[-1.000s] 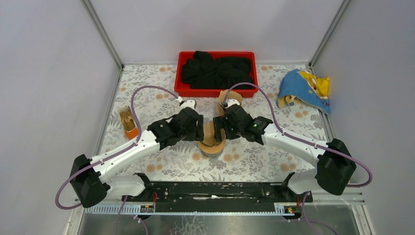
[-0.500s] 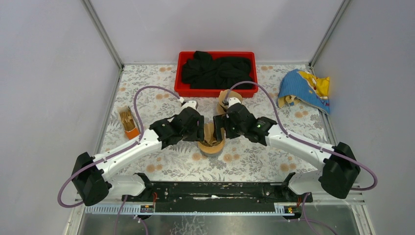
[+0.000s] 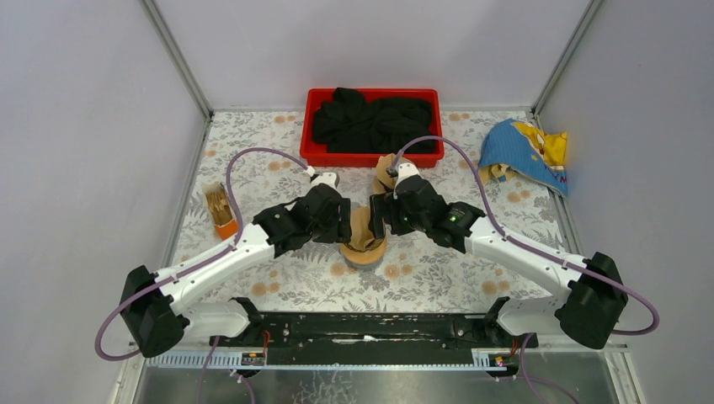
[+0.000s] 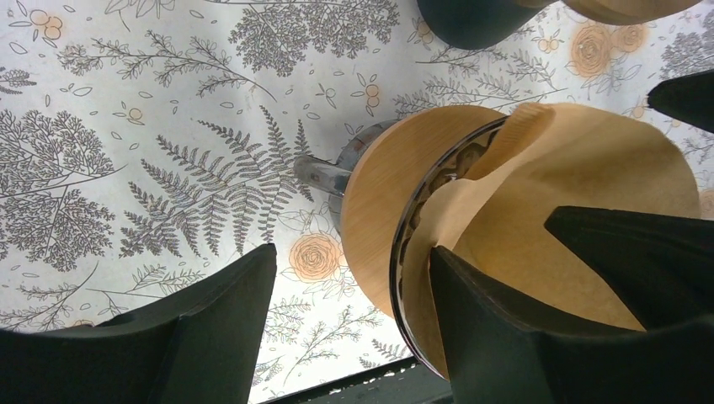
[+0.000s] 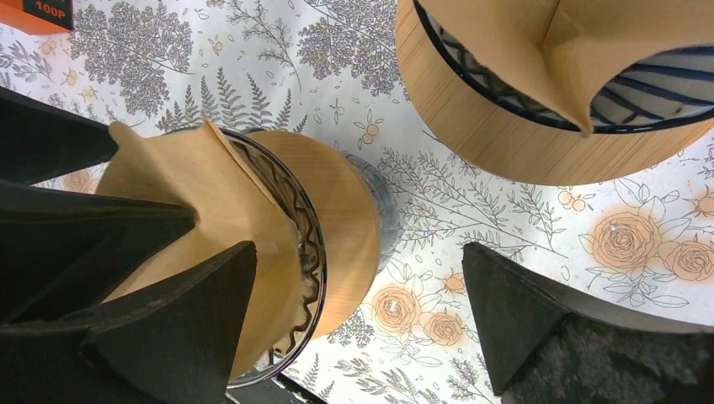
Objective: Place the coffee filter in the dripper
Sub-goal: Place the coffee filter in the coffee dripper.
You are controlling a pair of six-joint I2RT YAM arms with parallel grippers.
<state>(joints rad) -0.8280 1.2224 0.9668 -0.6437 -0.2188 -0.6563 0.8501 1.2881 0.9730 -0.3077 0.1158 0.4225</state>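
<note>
We note the filter [image 3: 362, 229] sitting crooked in the dripper [image 3: 364, 251] at lower centre, one flap above the rim. Left claw [image 3: 344, 223] and right claw [image 3: 376, 220] are spread wide and hold nothing, each apparently with one finger inside. We should press evenly and lightly.

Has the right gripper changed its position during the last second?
Yes, slightly. The right gripper has shifted a little toward the red tray at the far side of the table; the tray itself has not moved.
</note>
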